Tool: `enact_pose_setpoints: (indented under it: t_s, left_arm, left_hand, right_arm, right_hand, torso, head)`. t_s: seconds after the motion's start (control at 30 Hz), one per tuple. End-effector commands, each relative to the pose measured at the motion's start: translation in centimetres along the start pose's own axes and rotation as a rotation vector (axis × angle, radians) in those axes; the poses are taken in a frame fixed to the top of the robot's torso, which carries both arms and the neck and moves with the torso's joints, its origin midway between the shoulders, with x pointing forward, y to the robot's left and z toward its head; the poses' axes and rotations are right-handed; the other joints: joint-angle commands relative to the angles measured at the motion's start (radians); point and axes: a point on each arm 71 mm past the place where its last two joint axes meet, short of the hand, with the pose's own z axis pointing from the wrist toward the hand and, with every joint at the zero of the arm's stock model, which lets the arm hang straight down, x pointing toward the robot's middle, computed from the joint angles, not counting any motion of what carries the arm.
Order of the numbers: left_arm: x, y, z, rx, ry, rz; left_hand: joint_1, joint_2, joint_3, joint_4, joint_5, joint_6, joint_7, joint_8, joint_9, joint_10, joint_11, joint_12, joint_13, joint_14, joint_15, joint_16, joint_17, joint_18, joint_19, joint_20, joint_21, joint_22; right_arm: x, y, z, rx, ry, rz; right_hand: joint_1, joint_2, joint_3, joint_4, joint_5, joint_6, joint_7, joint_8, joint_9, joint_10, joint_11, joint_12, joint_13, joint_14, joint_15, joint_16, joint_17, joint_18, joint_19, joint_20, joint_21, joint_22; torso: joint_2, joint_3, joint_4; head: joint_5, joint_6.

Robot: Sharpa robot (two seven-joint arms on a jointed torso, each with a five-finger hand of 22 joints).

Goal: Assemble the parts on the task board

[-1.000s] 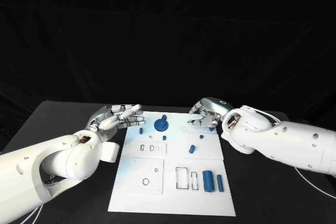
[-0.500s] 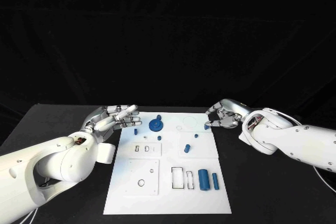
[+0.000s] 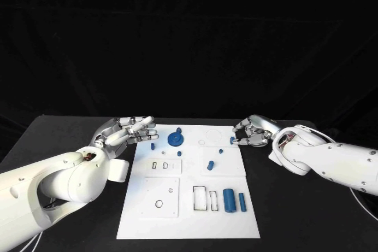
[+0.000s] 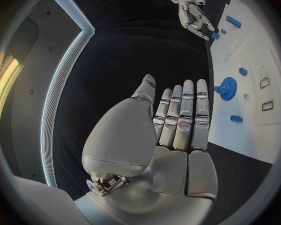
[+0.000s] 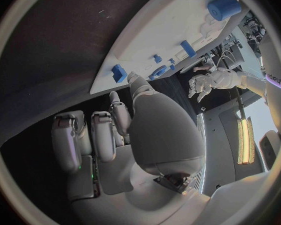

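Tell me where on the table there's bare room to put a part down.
Bare black table lies outside both long sides of the white board. On the board, the near edge below the two blue cylinders is free. It's crowded up by the blue gear, between the left hand and right hand.

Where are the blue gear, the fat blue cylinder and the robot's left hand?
blue gear (image 3: 176, 139): head view, on its round face.
fat blue cylinder (image 3: 228, 200): head view, middle of its side.
left hand (image 3: 126, 132): head view, on the fingers beside the board.
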Motion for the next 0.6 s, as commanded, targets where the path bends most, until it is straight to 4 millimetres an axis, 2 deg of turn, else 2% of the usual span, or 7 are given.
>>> enact_pose_setpoints:
  t_s: [0.03, 0.3, 0.6]
  left_arm:
    - [0.2, -0.1, 0.0, 0.008, 0.021, -0.003]
    - [0.2, -0.1, 0.0, 0.008, 0.020, -0.003]
    - [0.2, -0.1, 0.1, 0.008, 0.020, -0.001]
  left_hand:
    - [0.008, 0.000, 0.002, -0.006, 0.003, -0.002, 0.007, -0.004, -0.002, 0.000, 0.004, -0.002, -0.001, 0.003, 0.004, -0.003, 0.001, 0.005, 0.007, 0.002, 0.000, -0.001]
    - [0.009, 0.000, 0.002, -0.008, 0.003, -0.001, 0.006, -0.005, -0.001, 0.001, 0.004, -0.003, -0.001, 0.003, 0.004, -0.005, 0.002, 0.005, 0.007, 0.001, 0.000, -0.002]
    - [0.009, 0.000, 0.002, -0.008, 0.003, -0.001, 0.006, -0.005, -0.001, 0.001, 0.004, -0.003, -0.001, 0.003, 0.004, -0.005, 0.002, 0.005, 0.007, 0.001, 0.000, -0.002]
  right_arm:
    - [0.6, -0.1, 0.1, -0.006, 0.038, 0.007]
    - [1.4, -0.1, 0.4, -0.004, 0.056, 0.010]
    - [2.0, -0.1, 0.6, -0.004, 0.073, 0.011]
  right_hand:
    - [0.013, 0.001, 0.000, -0.007, 0.005, 0.000, -0.001, -0.005, 0.000, -0.005, 0.002, -0.002, 0.001, 0.076, -0.002, -0.002, 0.141, -0.006, 0.084, -0.004, -0.004, 0.240]
    - [0.021, 0.010, 0.008, -0.010, 0.007, 0.011, -0.003, -0.002, 0.003, 0.000, 0.001, 0.002, 0.006, 0.077, -0.003, -0.001, 0.142, -0.007, 0.085, -0.004, -0.003, 0.241]
    - [0.031, 0.027, 0.026, -0.015, 0.006, 0.053, -0.013, 0.014, 0.011, 0.011, -0.008, 0.012, 0.017, 0.077, -0.010, 0.000, 0.144, -0.007, 0.086, -0.009, -0.003, 0.243]
  torso:
    - [-0.001, 0.0003, 0.0013]
    - [-0.001, 0.0001, -0.0001]
    - [-0.001, 0.0005, -0.0003]
  head:
    - [0.001, -0.003]
    - [0.003, -0.005]
    - [0.006, -0.009]
